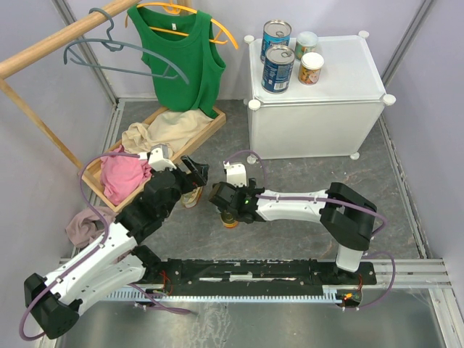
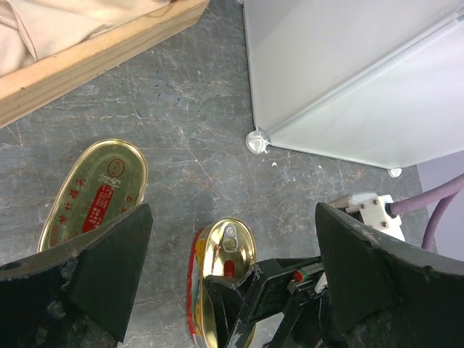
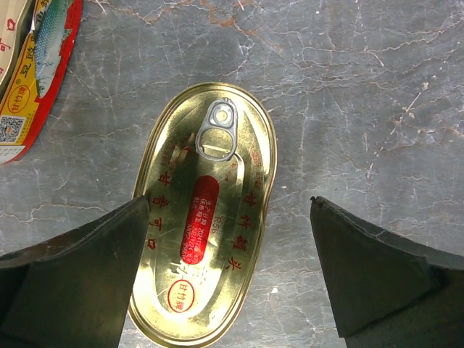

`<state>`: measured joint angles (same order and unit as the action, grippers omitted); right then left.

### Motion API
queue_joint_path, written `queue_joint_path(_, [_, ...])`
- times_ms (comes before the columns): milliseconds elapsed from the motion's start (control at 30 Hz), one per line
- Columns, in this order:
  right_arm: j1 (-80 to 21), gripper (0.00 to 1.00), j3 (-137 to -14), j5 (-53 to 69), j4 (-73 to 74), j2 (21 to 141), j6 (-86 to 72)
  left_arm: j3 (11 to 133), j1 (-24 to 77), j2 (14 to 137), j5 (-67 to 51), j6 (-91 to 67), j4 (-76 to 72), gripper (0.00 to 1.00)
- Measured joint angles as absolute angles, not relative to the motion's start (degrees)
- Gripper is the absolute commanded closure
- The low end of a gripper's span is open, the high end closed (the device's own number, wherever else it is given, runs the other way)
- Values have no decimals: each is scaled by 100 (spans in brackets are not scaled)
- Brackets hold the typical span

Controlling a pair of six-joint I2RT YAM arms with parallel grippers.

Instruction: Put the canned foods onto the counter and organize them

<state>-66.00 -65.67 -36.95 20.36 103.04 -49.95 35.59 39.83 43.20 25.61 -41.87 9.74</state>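
On the white counter (image 1: pixel 341 80) stand two tall blue cans (image 1: pixel 278 69) (image 1: pixel 275 33), a green-labelled can (image 1: pixel 306 43) and an orange-labelled can (image 1: pixel 312 68). Two flat oval tins lie on the grey floor. My right gripper (image 3: pixel 229 199) (image 1: pixel 228 209) hangs open just above one gold-topped tin (image 3: pixel 206 217) (image 2: pixel 226 254), its fingers either side and not gripping it. The other tin (image 2: pixel 94 192) (image 3: pixel 36 65) lies to its left. My left gripper (image 2: pixel 232 210) (image 1: pixel 194 176) is open and empty, hovering above both tins and the right gripper.
A wooden tray (image 1: pixel 210 123) of clothes lies left of the counter, a pink cloth (image 1: pixel 123 177) at its near end. A green top (image 1: pixel 181 58) hangs from the wooden rail (image 1: pixel 58 40). Another cloth (image 1: pixel 83 228) lies on the floor. The counter's corner foot (image 2: pixel 257 140) is close by.
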Motion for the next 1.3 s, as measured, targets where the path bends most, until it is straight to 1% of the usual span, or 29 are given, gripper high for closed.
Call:
queue_joint_path(567, [-6834,0,-6567,-3929,2449,10141,-4969,3540,3983,4259,2561,-4169,937,1])
queue_joint_path(1033, [-6904,0,-6584,-3833,2311,10125,-4967,3522,3983,4193,2561,-4169,930,1])
queue_joint_path(1300, [-6904,0,-6875,-3750,2272,10145,-4980,3522,3983,4193,2565,-4147,934,1])
